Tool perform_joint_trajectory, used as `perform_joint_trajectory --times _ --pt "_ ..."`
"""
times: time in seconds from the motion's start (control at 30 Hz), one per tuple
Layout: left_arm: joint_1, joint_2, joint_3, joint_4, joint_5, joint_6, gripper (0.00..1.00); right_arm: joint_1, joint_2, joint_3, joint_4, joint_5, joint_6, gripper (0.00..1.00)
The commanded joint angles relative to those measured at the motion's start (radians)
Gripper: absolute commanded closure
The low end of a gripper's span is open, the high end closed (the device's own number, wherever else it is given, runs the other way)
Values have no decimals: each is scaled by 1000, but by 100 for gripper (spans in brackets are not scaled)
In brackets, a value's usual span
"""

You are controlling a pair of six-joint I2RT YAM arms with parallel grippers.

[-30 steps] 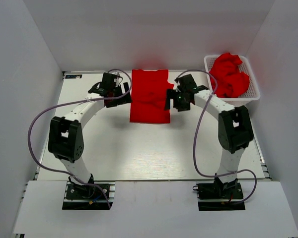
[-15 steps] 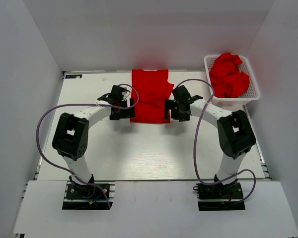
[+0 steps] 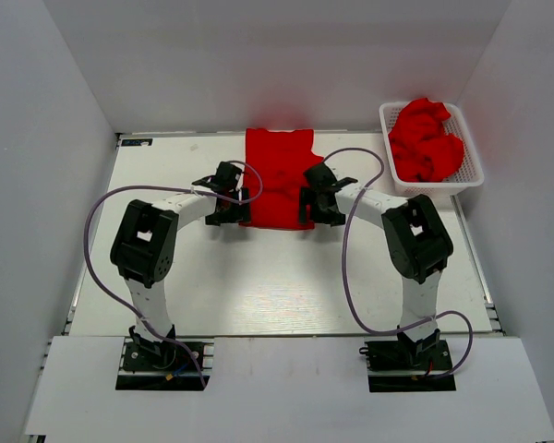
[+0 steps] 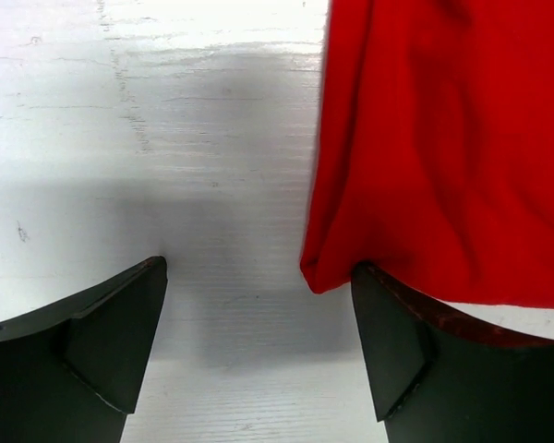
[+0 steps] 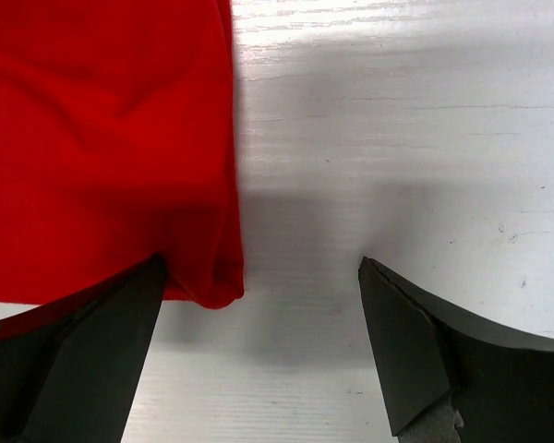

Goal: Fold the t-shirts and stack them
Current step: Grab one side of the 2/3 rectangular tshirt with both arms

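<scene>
One red t-shirt [image 3: 275, 175] lies on the white table as a long folded strip, its near hem towards the arm bases. My left gripper [image 3: 233, 209] is open at the near left corner. In the left wrist view that corner [image 4: 321, 275] lies between the jaws of the left gripper [image 4: 258, 277], against the right finger [image 4: 392, 341]. My right gripper [image 3: 310, 205] is open at the near right corner. In the right wrist view that corner [image 5: 217, 291] sits inside the right gripper [image 5: 260, 269], beside the left finger [image 5: 102, 351]. More crumpled red t-shirts [image 3: 427, 140] fill the basket.
The white lattice basket [image 3: 439, 187] stands at the back right of the table. White walls close in the back and both sides. A purple cable [image 3: 349, 268] loops from each arm over the table [image 3: 258, 277].
Both grippers have come nearer along the shirt's sides, from its middle to its near corners. The shirt itself has kept its place.
</scene>
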Motion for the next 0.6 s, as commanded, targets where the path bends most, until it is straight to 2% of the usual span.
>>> perform_joint_trajectory --times 0.0,0.1,0.13,0.17,0.2,0.23,0.27,0.3,0.37,0.4,0.47,0.5,0.53,0.57 --pt "-7 8 14 25 42 -5 11 9 24 36 -9 68 33 10" --pt "-7 17 -6 49 67 4 16 20 29 25 -6 90 48 10" --pt "-7 17 -6 63 81 13 18 22 28 25 -3 93 50 12" --pt "-16 17 -18 63 90 13 21 23 29 21 -3 91 54 18" --pt "-16 26 -18 78 104 13 25 28 28 12 6 79 56 28" --pt "-16 26 -30 92 113 22 28 34 29 12 9 79 56 28" --pt "-25 26 -30 101 124 22 32 35 31 7 12 67 56 52" --pt "-25 35 -39 111 137 22 38 40 31 1 30 59 56 57" --pt "-34 44 -40 125 159 22 46 48 31 -7 46 25 57 60" --pt "-34 57 -40 135 159 22 59 46 32 -17 63 12 54 66" --pt "-34 57 -40 135 168 22 76 49 20 -24 63 -12 54 77" --pt "-43 57 -40 114 158 22 89 49 15 -34 67 -13 56 92" --pt "-43 57 -40 114 136 12 100 48 3 -41 73 -13 60 98" --pt "-43 38 -50 114 127 12 100 49 -18 -48 73 -12 60 100"
